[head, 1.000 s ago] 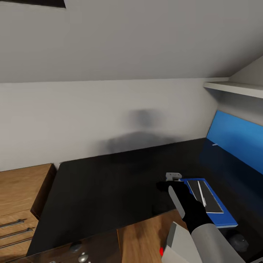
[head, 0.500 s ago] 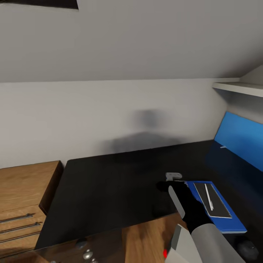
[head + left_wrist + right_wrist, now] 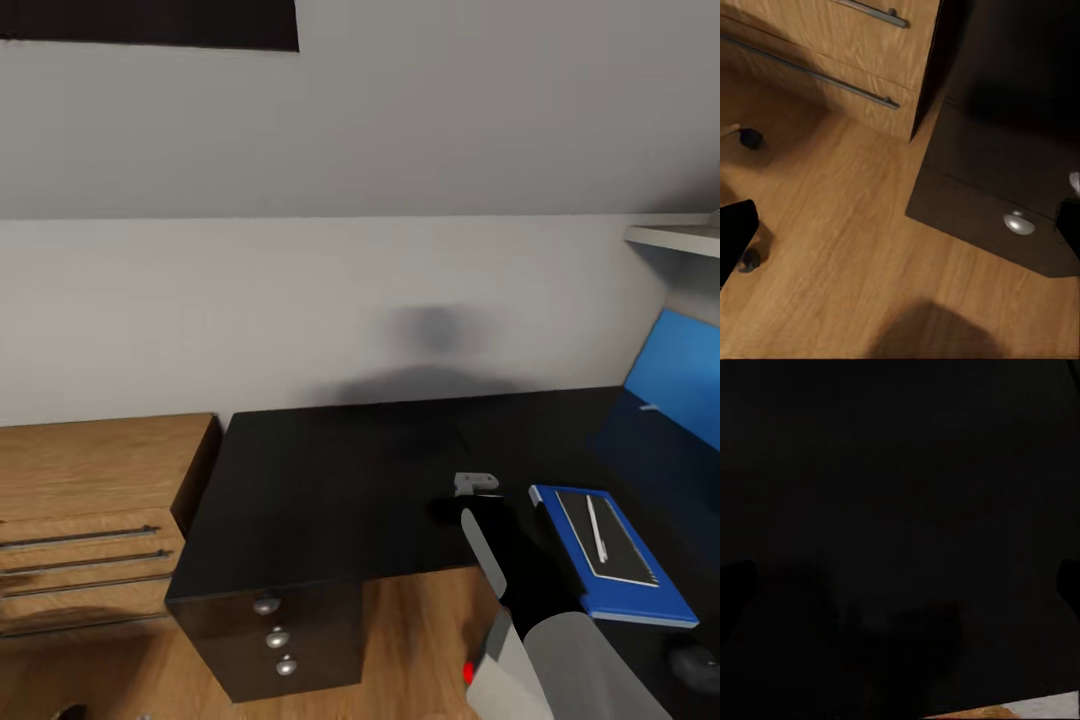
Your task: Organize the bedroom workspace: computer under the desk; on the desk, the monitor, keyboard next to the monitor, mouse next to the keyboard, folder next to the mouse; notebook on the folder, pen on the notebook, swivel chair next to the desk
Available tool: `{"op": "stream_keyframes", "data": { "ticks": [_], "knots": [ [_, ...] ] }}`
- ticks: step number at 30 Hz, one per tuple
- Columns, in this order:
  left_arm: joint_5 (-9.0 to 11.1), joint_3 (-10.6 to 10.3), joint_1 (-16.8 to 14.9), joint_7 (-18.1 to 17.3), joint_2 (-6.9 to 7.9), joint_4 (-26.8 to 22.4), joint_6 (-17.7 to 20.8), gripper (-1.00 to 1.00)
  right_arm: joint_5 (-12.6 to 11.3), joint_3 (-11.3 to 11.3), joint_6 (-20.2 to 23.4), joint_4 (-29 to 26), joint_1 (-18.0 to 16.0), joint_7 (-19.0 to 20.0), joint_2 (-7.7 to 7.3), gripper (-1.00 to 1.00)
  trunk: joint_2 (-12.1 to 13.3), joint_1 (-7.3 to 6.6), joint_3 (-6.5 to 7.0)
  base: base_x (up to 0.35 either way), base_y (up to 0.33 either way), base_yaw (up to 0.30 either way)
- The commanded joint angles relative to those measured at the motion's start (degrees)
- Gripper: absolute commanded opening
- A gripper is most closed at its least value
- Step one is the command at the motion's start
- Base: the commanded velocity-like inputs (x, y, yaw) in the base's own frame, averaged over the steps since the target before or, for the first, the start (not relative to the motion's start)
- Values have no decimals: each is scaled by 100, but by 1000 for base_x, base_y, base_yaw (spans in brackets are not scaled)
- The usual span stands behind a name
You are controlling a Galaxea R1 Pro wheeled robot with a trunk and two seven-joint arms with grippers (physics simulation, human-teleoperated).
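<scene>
The right gripper (image 3: 470,497) hangs over the black tabletop (image 3: 330,480) near its front edge; its jaws look spread and empty.

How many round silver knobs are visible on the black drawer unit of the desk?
3. In the head view they run down the front of the drawer unit: top knob, middle knob, bottom knob.

The pen (image 3: 597,527) is seen lying on the notebook (image 3: 606,538), stacked on the folder (image 3: 580,582) near the desk's (image 3: 330,490) front edge at right, with the cabinet (image 3: 90,500) set just left of the desk's left edge.
</scene>
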Motion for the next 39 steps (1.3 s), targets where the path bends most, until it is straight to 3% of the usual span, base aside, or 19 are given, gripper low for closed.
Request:
{"op": "stream_keyframes", "data": {
  "ticks": [1, 24, 35, 39],
  "knots": [
    [60, -11, 2, 20, 4, -6, -22, 100, -61, 12, 15, -4, -4, -53, -2, 100, -4, -3, -5, -330, 0, 56],
    [71, -11, 2, 22, 4, -6, -15, 100, -60, 12, -56, 105, -4, -41, 3, 100, -4, -3, -5, -335, 0, 7],
    [74, -25, 2, 30, 4, 49, 2, 100, -69, 20, -464, 280, 15, -37, 6, 100, -4, -3, -5, -335, 0, 0],
    [70, -26, 2, 29, 4, 109, 8, 100, -69, 25, -857, 447, 92, -39, 10, 100, -4, -3, -5, -184, 0, 0]
  ]
}}
